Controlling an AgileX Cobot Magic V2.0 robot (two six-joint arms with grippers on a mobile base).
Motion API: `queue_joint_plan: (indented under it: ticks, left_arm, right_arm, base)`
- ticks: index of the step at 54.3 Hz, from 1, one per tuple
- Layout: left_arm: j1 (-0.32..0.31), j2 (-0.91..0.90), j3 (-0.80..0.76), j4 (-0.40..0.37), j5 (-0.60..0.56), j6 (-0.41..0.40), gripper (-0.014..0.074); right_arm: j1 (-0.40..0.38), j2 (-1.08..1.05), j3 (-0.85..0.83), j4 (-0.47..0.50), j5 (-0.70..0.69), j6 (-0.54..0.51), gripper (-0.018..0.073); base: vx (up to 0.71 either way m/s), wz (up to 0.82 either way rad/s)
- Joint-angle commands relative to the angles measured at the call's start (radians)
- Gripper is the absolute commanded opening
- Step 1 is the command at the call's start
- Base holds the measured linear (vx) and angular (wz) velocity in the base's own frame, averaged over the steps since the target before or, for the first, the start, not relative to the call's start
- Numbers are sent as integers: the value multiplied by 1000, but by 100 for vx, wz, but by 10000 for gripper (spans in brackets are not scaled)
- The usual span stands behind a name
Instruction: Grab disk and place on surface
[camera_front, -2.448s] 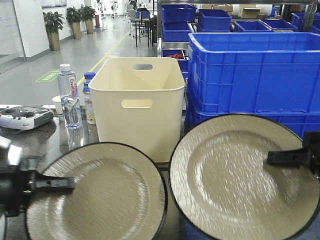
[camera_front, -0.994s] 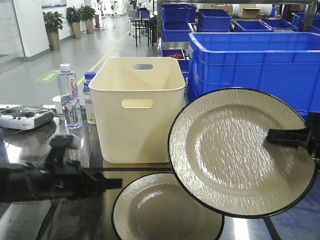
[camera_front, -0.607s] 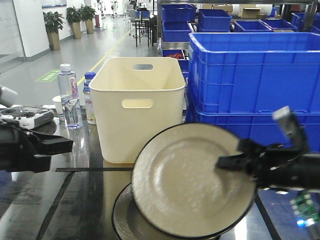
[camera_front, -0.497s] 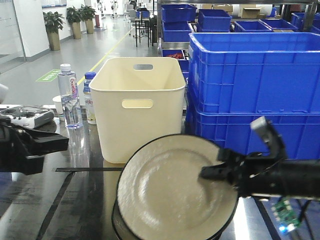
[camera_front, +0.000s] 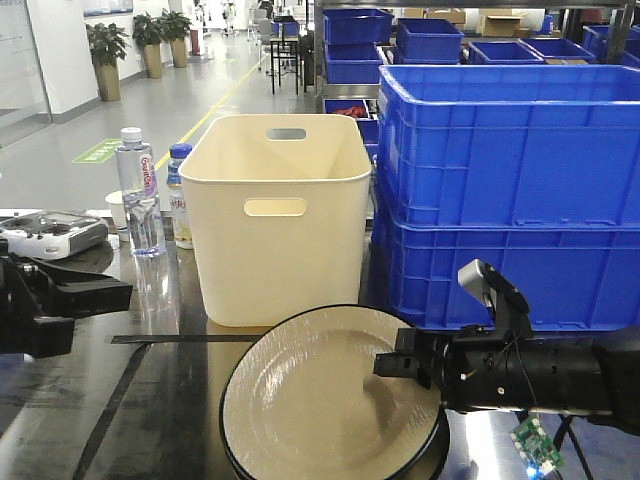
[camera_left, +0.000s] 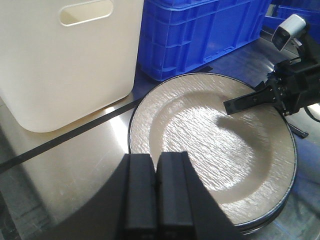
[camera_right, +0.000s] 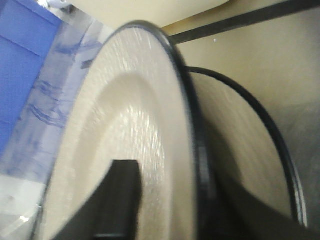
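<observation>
The right hand (camera_front: 392, 366) is opening at the right rim of the upper disk (camera_front: 325, 400), which hovers tilted just above a second disk (camera_right: 260, 150) lying flat on the steel counter (camera_front: 150, 420) in front of the cream bin (camera_front: 275, 215). The gap opens toward the right hand's side, so lowering that edge would seat it. The left hand (camera_left: 157, 192), fingers pressed together and empty, waits apart.
</observation>
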Motion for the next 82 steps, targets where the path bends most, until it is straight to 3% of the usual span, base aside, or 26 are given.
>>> queue_joint_plan:
  ticks: [1,7,13,22,27,33,40,45,51,60,67,73,82]
  left_arm:
    - [0,-27,-31,-56,-14,-11,-7]
    - [0,-27,-31,-56,-1,-13,-7]
    - [0,-27,-31,-49,5,-17,-7]
    - [0,-27,-29,-16,1,-60,-7]
    - [0,-24,-29,74,-10,-137,-5]
    - [0,-14,-29,318,-38,-320,-3]
    - [0,12,-28,661,-49,-619,-1]
    - [0,15,-21,873,-53,-770,-1]
    - [0,-10,29,1021,-99,-874,-1]
    - [-1,-172,233,1043,-313,-892,-1]
    - [-1,-371,446,1043,-457,-886,-1]
    - [-1,-569,603,1041,-503,-885,-1]
    - [-1,-837,724,1039,-516,-884,-1]
  right_arm:
    - [-3,-51,-33,34,-11,-157,452]
    - [-15,-61,-34,18,-87,-343,528]
    - [-31,-88,-34,-1,-205,-503,540]
    - [-57,-156,-34,0,-367,-590,532]
    - [-77,-207,-34,-2,-398,-589,477]
    - [-91,-290,-33,-52,-396,-564,296]
    - [-91,-414,-33,-236,-388,-424,-18]
    - [-92,-503,-33,-396,-363,-248,-12]
    - [-92,-596,-33,-634,-298,8,-9]
    - [-92,-732,-26,-1093,-125,482,-8]
    - [-92,-858,72,-1400,-118,723,-8]
    - [-91,-981,212,-1535,-193,845,-8]
    - [-91,-1185,483,-1569,-393,876,-8]
  base:
    - [0,0]
    - [0,0]
    - [0,0]
    - [0,0]
    - [0,0]
    - [0,0]
    - [0,0]
    - [0,0]
    - [0,0]
    - [0,0]
    - [0,0]
    - [0,0]
    - [0,0]
